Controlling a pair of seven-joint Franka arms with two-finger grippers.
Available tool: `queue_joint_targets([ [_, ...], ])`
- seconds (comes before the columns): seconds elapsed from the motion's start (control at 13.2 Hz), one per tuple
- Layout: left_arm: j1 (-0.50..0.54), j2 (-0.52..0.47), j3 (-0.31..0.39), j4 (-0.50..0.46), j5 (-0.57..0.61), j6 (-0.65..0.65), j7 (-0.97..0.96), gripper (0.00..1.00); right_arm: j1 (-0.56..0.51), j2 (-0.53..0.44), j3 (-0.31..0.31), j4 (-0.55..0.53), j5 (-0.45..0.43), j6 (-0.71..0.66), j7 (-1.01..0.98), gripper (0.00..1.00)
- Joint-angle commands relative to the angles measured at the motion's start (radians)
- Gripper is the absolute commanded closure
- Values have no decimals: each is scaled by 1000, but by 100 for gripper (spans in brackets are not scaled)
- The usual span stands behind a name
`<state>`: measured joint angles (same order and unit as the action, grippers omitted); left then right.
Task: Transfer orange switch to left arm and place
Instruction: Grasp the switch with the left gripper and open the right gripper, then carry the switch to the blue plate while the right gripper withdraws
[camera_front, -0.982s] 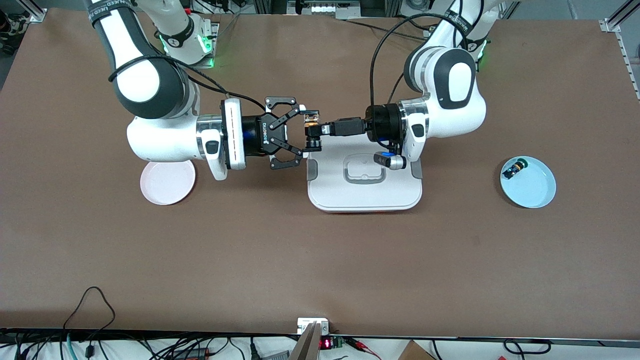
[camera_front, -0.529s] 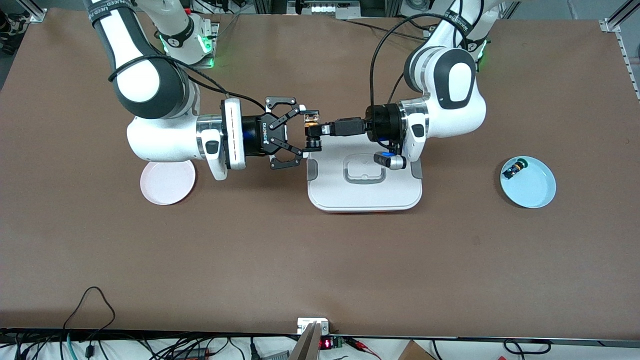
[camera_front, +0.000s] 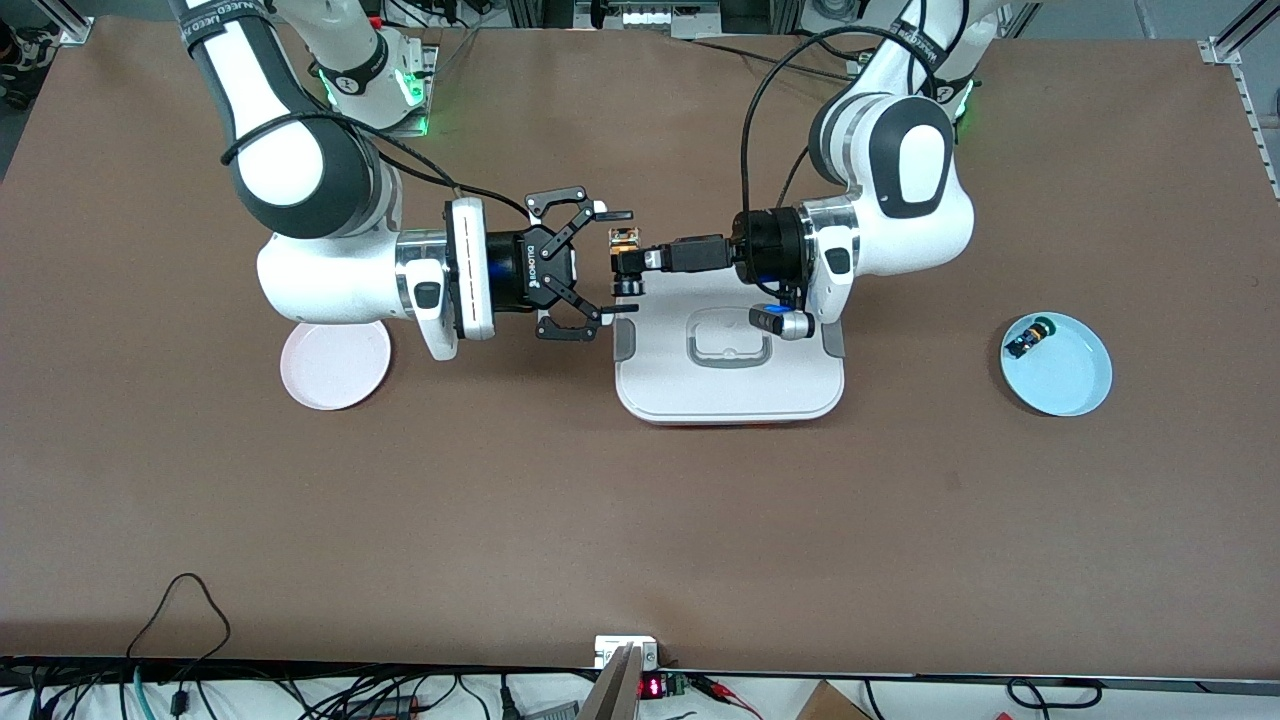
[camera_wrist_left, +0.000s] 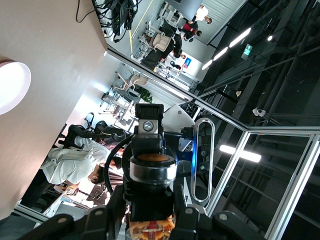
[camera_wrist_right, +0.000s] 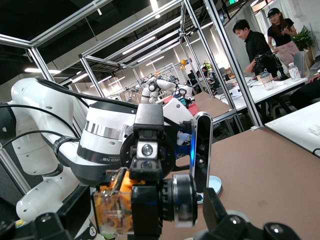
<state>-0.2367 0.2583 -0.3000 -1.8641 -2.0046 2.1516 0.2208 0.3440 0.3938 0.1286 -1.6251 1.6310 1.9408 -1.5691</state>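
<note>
The orange switch (camera_front: 624, 238) is held in the air over the edge of the white box (camera_front: 730, 385) toward the right arm's end. My left gripper (camera_front: 638, 260) is shut on its black middle; in the left wrist view its fingers (camera_wrist_left: 112, 212) press both sides of the switch (camera_wrist_left: 150, 200). My right gripper (camera_front: 617, 261) is open, one finger on each side of the switch with gaps. In the right wrist view the switch (camera_wrist_right: 112, 207) sits between those spread fingers (camera_wrist_right: 220, 215), orange body at one end, dark cylinder at the other.
A pink plate (camera_front: 335, 365) lies on the table under the right arm. A light blue plate (camera_front: 1070, 375) toward the left arm's end holds a small dark component (camera_front: 1025, 340). The box has grey latches and a recessed handle (camera_front: 727, 345).
My right gripper's fingers have spread wider and now reach along both sides of the switch. The left gripper and the switch have stayed still.
</note>
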Motion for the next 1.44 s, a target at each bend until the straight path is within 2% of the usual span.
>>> queue_joint_targets([
  [0.0, 7, -14, 2, -7, 3, -9, 17, 100, 6, -19, -1, -12, -8, 12, 34, 0],
  [0.23, 26, -14, 4, -15, 58, -12, 14, 100, -6, -21, -1, -12, -10, 4, 35, 0],
  [0.45, 68, -20, 4, -20, 251, -28, 5, 100, -19, -21, -3, -12, -10, 0, 37, 0],
  [0.6, 123, -28, 7, -38, 353, -100, -23, 100, -32, -21, -3, -13, -11, -2, 37, 0],
  [0.91, 267, -45, 22, -38, 717, -287, -127, 100, -85, -23, -3, -27, -17, -71, 64, 0],
  [1.13, 298, -62, 97, -24, 1008, -401, -156, 100, -150, -47, -3, -29, -29, -164, 108, 0],
  [1.36, 350, -63, 146, -3, 1272, -504, -153, 100, -247, -85, -4, -29, -97, -308, 191, 0],
])
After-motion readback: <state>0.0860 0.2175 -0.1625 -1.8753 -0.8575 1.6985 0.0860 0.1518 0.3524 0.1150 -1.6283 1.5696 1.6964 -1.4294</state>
